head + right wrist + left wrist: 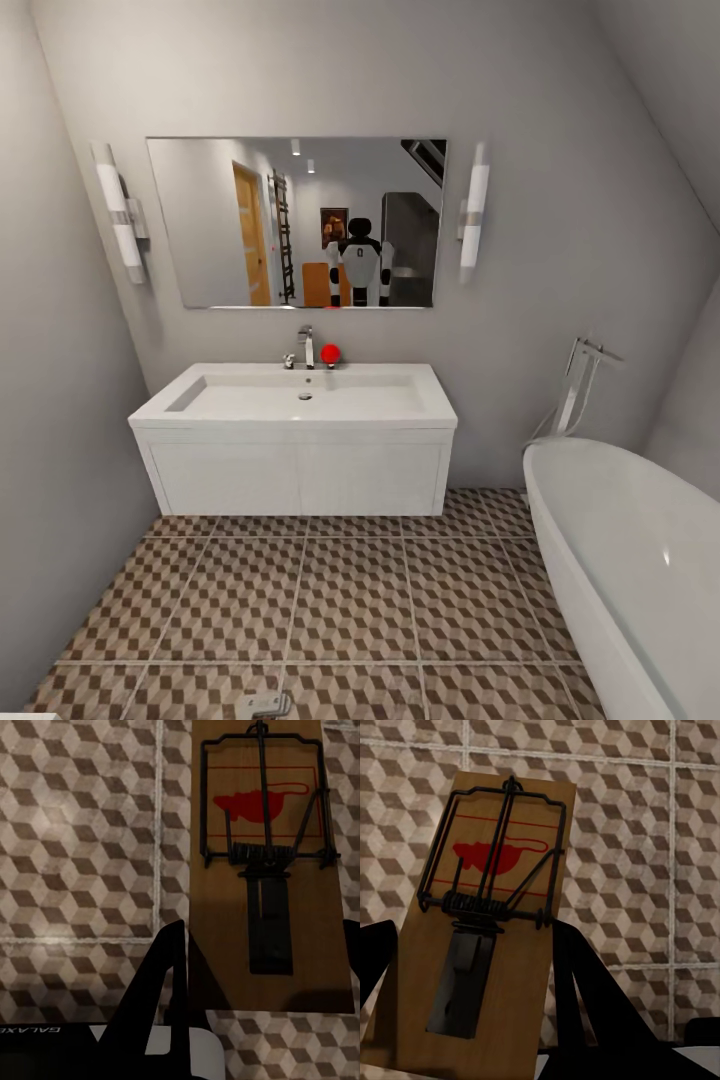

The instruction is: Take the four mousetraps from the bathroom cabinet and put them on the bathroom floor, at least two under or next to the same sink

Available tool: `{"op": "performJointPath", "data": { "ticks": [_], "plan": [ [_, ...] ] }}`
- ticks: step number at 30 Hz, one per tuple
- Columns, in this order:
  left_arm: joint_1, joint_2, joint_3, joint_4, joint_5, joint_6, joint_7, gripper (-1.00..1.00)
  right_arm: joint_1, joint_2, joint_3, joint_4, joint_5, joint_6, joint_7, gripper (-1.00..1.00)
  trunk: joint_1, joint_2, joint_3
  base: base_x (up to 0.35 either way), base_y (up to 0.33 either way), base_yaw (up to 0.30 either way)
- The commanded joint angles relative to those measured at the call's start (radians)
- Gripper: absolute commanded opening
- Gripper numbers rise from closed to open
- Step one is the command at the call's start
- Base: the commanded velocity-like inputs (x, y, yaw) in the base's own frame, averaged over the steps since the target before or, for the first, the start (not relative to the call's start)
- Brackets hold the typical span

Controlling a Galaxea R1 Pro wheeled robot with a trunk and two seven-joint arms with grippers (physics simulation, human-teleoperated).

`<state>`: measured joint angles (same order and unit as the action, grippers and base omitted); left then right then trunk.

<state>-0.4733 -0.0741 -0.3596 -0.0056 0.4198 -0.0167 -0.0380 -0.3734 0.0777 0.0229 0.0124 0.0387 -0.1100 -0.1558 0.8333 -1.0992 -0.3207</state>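
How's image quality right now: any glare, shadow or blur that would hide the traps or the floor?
Head view: evenly lit, sharp, a small highlight on the bathtub's inside wall. Left wrist view: mousetrap dim but sharp, its lower half in shadow. Right wrist view: second mousetrap crisp, shadowed at its lower edge; floor tiles clear.

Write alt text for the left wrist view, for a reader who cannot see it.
A wooden mousetrap with black wire parts and a red mouse print stands between the left gripper's dark jaws, seen close up. Behind it lies the bathroom floor, tiled in a brown, beige and white cube pattern with pale grout lines.
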Motion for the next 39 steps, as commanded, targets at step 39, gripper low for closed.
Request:
{"op": "performJointPath", "data": {
  "ticks": [39],
  "plan": [
    [-0.001,-0.006,-0.006,-0.002,0.005,-0.002,0.000,-1.00,-0.001,-0.004,-0.002,0.001,0.003,-0.004,-0.004,-1.00,0.073,-0.134,-0.061,0.000,0.000,0.000]
  ]
}}
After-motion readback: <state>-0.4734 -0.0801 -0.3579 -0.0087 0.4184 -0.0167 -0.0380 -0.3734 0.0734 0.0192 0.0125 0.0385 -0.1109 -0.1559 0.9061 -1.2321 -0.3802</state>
